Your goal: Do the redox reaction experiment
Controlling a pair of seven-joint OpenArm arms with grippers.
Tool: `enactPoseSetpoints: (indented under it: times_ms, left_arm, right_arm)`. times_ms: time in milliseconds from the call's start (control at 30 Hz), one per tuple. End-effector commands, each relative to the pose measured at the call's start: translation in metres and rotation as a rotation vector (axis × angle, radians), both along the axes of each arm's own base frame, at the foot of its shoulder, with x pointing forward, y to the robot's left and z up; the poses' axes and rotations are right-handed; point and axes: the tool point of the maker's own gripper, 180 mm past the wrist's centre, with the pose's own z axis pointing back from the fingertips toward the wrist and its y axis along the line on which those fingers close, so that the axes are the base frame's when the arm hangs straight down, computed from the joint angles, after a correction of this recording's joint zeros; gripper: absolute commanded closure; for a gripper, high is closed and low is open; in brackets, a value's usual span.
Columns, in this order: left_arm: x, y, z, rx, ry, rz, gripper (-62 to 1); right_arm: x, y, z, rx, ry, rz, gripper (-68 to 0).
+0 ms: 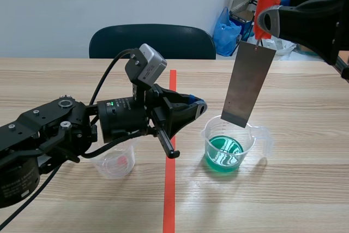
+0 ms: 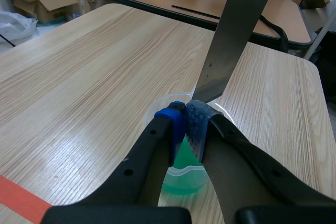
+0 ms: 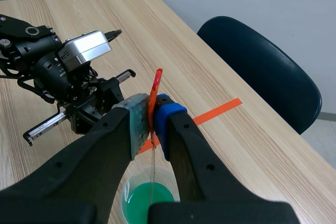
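A clear beaker [image 1: 229, 148] of green liquid stands right of the tape line. Over it hangs a grey metal sheet [image 1: 248, 83], its lower edge at the beaker's rim. An orange-red clip [image 1: 265, 5] tops the sheet, and my right gripper [image 1: 263, 20] is shut on that clip. In the right wrist view the clip [image 3: 155, 95] sits between the pads, the sheet [image 3: 153, 163] shows edge-on, and the beaker [image 3: 147, 200] lies below. My left gripper [image 1: 197, 107] is shut on nothing, just left of the beaker. In the left wrist view its tips [image 2: 186, 116] meet over the beaker [image 2: 181, 174], near the sheet [image 2: 236, 30].
A small clear cup [image 1: 115, 161] with something red inside stands under my left arm, left of the orange tape line [image 1: 170, 189]. A dark chair [image 1: 152, 41] is behind the table's far edge. Blue bags and clutter sit at the back right.
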Motion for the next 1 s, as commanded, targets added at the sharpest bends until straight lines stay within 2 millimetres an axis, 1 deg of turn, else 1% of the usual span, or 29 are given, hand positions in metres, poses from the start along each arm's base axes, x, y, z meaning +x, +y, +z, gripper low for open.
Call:
enactPoseSetpoints:
  times_ms: [0,200,267,333,400,467,567,700,800,967]
  left_arm:
    - [0.004,-0.004,0.015,-0.037,-0.026,-0.004,-2.5]
    - [0.004,-0.004,0.015,-0.037,-0.026,-0.003,-2.5]
    - [0.004,0.000,0.012,-0.026,-0.025,0.000,-2.5]
    - [0.003,0.008,0.008,-0.016,-0.024,0.007,-2.5]
    - [0.004,0.022,0.005,0.001,-0.023,0.025,-2.5]
    - [0.004,0.042,0.002,0.013,-0.024,0.055,-2.5]
    - [0.001,0.079,0.006,0.018,-0.044,0.111,-2.5]
    - [-0.013,0.131,0.007,0.080,-0.062,0.176,-2.5]
    - [-0.031,0.169,0.008,0.105,-0.061,0.224,-2.5]
    - [-0.071,0.229,0.006,0.129,-0.031,0.320,-2.5]
  right_arm:
    - [0.002,0.001,0.015,0.027,-0.043,0.001,-0.6]
    - [0.002,0.001,0.015,0.027,-0.043,0.001,-0.6]
    - [0.002,0.001,0.015,0.027,-0.043,0.001,-0.6]
    - [0.002,0.001,0.015,0.027,-0.043,0.001,-0.6]
    - [0.002,0.001,0.015,0.027,-0.043,0.001,-0.6]
    - [0.002,0.001,0.015,0.027,-0.043,0.001,-0.6]
    - [0.002,0.001,0.015,0.027,-0.043,0.001,-0.6]
    - [0.002,0.001,0.015,0.027,-0.043,0.001,-0.6]
    - [0.002,0.001,0.015,0.027,-0.043,0.001,-0.6]
    - [0.002,0.001,0.015,0.027,-0.043,0.001,-0.6]
